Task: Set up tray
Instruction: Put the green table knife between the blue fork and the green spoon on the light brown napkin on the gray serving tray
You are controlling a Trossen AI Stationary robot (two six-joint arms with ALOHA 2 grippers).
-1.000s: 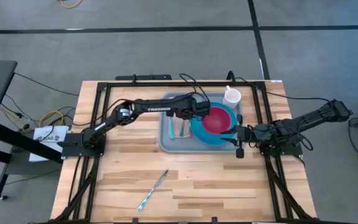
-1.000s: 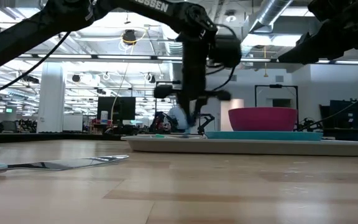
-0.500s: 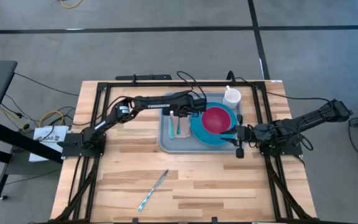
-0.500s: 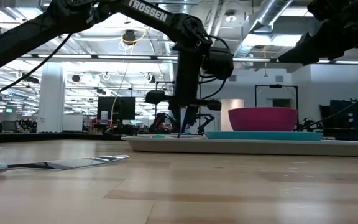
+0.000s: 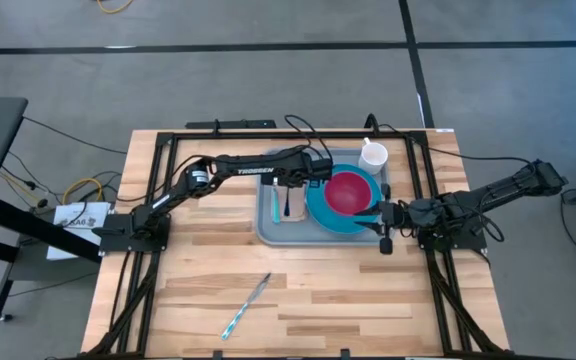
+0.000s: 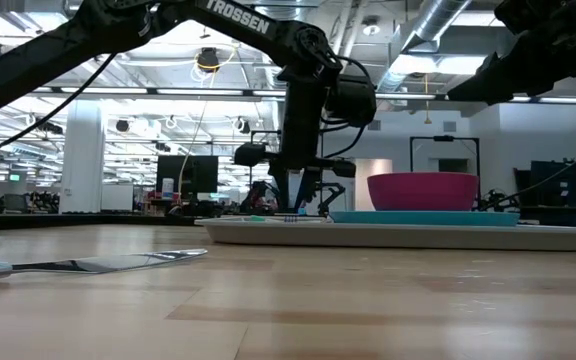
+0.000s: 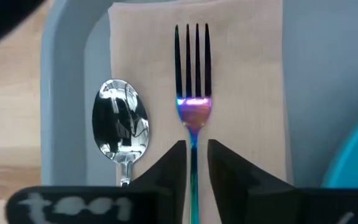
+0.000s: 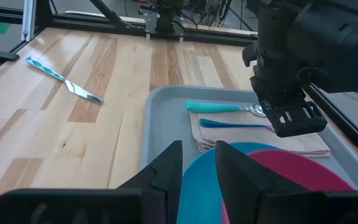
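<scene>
The grey-blue tray [image 5: 268,232] lies on the table's far middle. It holds a tan napkin [image 7: 253,74], a blue plate [image 5: 320,216] with a pink bowl [image 5: 348,192] on it, and a white cup [image 5: 373,155]. A fork [image 7: 193,106] and a spoon [image 7: 120,124] lie flat side by side on the napkin. My left gripper [image 7: 196,146] hovers just above the fork, open by a narrow gap, one finger on each side of the fork's neck without touching it. My right gripper [image 5: 380,214] waits at the tray's right side, over the plate's rim [image 8: 197,180], slightly open.
A knife with a teal handle [image 5: 245,307] lies on the bare wood near the table's front, left of centre. Black frame rails run along the table's edges. The wood in front of the tray and to its left is free room.
My left gripper has moved from beside the bowl toward the table's left edge and come down over the napkin. The fork hung tilted below its fingers half a second ago and now lies flat on the napkin beside the spoon, free of the fingers.
</scene>
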